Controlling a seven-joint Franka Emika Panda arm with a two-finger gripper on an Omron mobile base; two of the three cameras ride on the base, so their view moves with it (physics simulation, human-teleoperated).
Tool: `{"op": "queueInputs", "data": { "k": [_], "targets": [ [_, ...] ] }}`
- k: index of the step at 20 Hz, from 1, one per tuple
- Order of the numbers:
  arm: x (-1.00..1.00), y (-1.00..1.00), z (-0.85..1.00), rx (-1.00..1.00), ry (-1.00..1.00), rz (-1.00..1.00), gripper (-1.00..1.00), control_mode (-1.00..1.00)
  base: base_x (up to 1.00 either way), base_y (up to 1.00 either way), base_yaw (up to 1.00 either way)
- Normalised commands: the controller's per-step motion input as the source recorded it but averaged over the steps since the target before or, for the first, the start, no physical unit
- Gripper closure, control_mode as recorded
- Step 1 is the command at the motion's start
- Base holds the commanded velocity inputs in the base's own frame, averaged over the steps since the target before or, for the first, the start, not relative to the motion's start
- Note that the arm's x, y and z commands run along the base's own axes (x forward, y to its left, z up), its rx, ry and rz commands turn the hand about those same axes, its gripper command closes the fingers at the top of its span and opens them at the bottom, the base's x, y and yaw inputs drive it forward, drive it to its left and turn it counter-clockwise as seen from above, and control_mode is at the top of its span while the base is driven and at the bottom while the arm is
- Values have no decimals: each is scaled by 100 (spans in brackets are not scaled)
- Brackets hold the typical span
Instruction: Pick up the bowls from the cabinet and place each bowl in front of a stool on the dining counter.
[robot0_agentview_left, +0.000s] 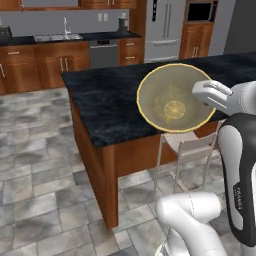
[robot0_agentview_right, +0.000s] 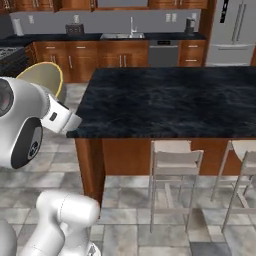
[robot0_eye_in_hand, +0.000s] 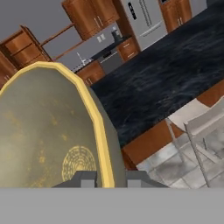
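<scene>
One bowl was seen at the centre right of the left base view, held on edge with its open side turned toward the camera and its yellow rim pinched between the closed jaws; in the hand view the rim ran up between the two finger tips, one inside and one outside the wall. The gripper was thus clamped on the bowl, which was carried in the air short of the dining surface and off its left end, not above the pale stool at the lower right. For the step to be done well, it was judged that the bowl should be levelled so its base faced down, brought over the black marble directly behind that stool, lowered until the base rested flat, and only then released. The arm was reared up from the lower right of the left base view, its forearm bent over and the wrist reaching leftward toward the bowl.
</scene>
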Motion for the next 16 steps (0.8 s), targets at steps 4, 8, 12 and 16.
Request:
{"op": "queueInputs", "data": {
  "k": [4,8,12,16],
  "targets": [
    [0,0,0,0,0,0,100,100,0,-100,-3],
    [0,0,0,0,0,0,100,100,0,-98,-1],
    [0,0,0,0,0,0,100,100,0,-96,0],
    [0,0,0,0,0,0,100,100,0,-72,8]
  ]
}}
